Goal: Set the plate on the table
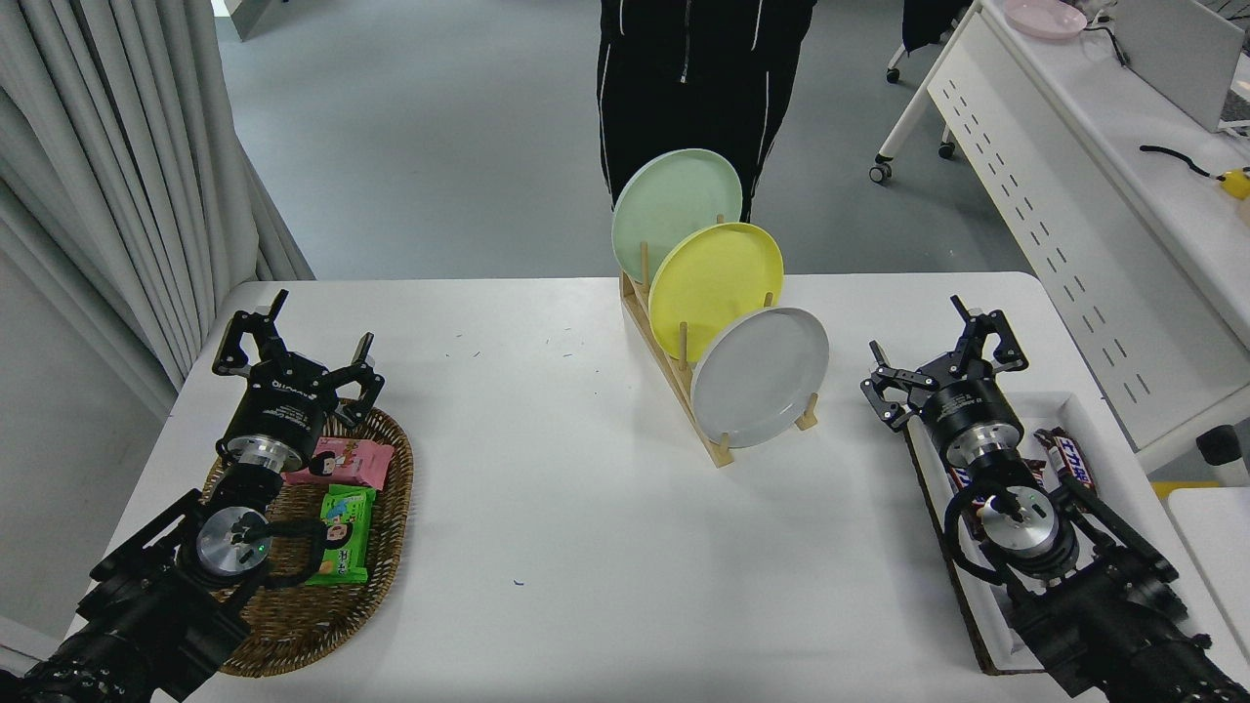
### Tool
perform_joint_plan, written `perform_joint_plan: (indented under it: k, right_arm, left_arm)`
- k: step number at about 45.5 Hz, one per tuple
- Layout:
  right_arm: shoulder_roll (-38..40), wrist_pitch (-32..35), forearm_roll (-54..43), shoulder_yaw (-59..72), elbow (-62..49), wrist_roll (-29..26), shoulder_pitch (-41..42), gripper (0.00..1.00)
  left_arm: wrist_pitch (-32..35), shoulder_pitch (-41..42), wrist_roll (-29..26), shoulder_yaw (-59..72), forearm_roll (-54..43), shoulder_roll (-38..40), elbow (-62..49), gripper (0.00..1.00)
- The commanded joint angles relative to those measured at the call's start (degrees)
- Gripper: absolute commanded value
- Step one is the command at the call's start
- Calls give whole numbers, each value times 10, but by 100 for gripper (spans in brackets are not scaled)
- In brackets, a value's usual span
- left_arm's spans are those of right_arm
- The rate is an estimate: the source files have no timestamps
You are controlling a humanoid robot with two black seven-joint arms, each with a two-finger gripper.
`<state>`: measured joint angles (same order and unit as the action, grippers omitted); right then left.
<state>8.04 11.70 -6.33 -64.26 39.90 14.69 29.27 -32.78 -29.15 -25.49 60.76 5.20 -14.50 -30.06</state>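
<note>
A white bench (586,547) is seen from above, with a black robot arm reaching in from each lower corner. The right gripper (939,363) hovers over the right side of the bench with its jaws spread apart and holding nothing. Just to the left of those jaws, with a small gap between, the light grey plate (760,377) stands on edge in the nearest slot of a wooden rack (674,376). Behind it in the same rack, farther from the jaws, stand a yellow plate (711,283) and then a pale green plate (674,210), each partly hidden by the one in front. Below the right jaws, under the arm, a white tray (1069,410) holds chocolate bars (1072,459).

The left gripper (293,350) is parked at the lower left, well apart from the rack, its jaws also spread and empty. Directly beneath them sits a woven basket (381,547) holding a pink snack packet (347,461) and a green snack packet (342,535).

A person in dark clothing (698,88) stands at the far side of the bench, behind the rack.
</note>
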Motion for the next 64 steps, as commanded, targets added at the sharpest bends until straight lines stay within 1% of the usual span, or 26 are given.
perform_joint_plan:
  k: [1,35,41,58,64]
  right_arm:
    - [0,1,0,4,2,0,0,100]
    - [-9,-2,0,1,-2,1,5,100]
    - [-5,1,-4,8,-57,0,41,100]
    - [65,-11,6,192,-59,0,97,100]
    - [88,-10,46,259,-55,0,112,100]
  left_arm:
    - [0,0,1,10,-3,1,0,100]
    - [-2,1,0,2,-6,1,0,100]
    - [-2,1,0,2,-6,1,0,100]
    - [-2,1,0,2,-6,1,0,100]
    - [-2,1,0,2,-6,1,0,100]
